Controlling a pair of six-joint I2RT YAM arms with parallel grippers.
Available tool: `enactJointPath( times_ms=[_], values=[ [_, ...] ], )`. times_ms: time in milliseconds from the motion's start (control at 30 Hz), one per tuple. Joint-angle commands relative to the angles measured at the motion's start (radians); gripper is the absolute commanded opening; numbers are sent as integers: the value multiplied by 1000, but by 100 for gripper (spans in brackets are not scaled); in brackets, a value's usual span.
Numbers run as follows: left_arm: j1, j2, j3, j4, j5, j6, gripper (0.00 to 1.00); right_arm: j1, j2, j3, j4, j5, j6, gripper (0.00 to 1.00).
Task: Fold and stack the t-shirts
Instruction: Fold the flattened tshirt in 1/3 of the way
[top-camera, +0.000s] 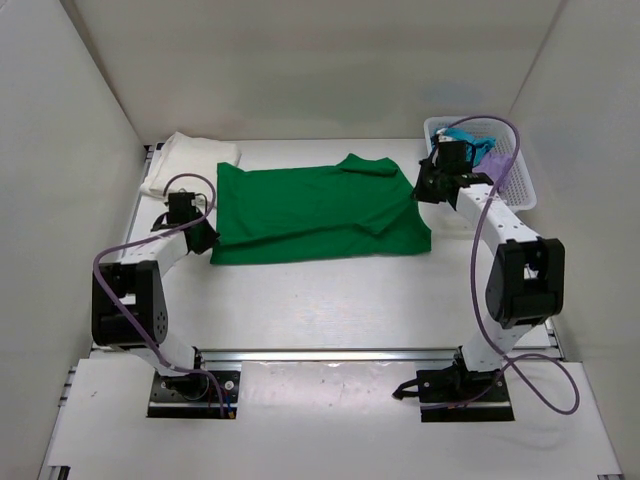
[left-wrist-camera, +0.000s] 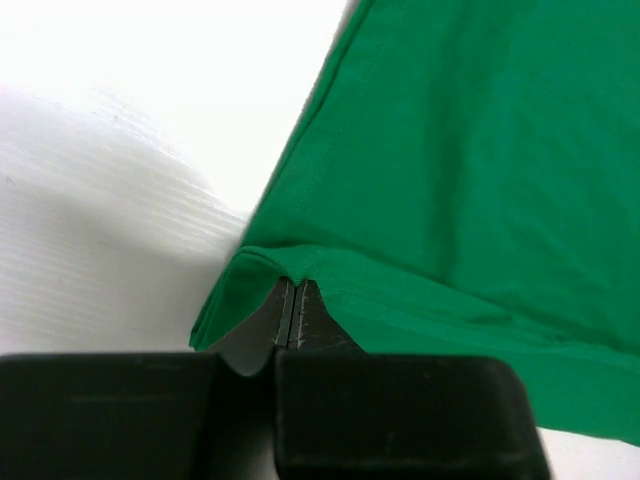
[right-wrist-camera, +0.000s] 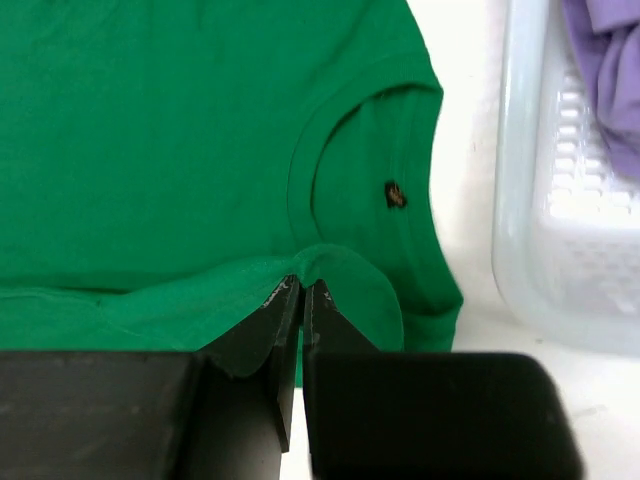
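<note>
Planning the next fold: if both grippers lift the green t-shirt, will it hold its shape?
Probably not: the green t-shirt looks floppy, puckering where the left gripper and right gripper pinch its edge. Its middle would likely sag between them. Thin folded layers suggest little weight.

Right gripper (right-wrist-camera: 297, 287) pinches the green t-shirt (right-wrist-camera: 150, 130) below its collar (right-wrist-camera: 297, 180), white basket (right-wrist-camera: 515, 150) nearby.

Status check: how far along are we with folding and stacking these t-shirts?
Done: the cream-white shirt looks folded at the far left. In hand: the green shirt lies spread out, with the left gripper shut on its hem corner and the right gripper shut on its edge near the collar. Left: the teal shirt and lilac shirt sit bunched in the basket; nothing is stacked yet.
</note>
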Motion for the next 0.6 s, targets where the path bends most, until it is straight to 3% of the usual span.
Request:
enactJointPath(
  times_ms=[0,300,367,567],
  values=[
    [-8,16,43,19,-53,-4,0,7,56,89,59,27,-28,0],
    [-1,7,44,50,-94,-15,1,52,280,255,71,109,-60,0],
    [-2,16,48,53,-101,-15,6,52,301,253,79,112,-57,0],
    [10,30,45,44,-82,-16,36,59,302,250,130,113,-33,0]
  ],
)
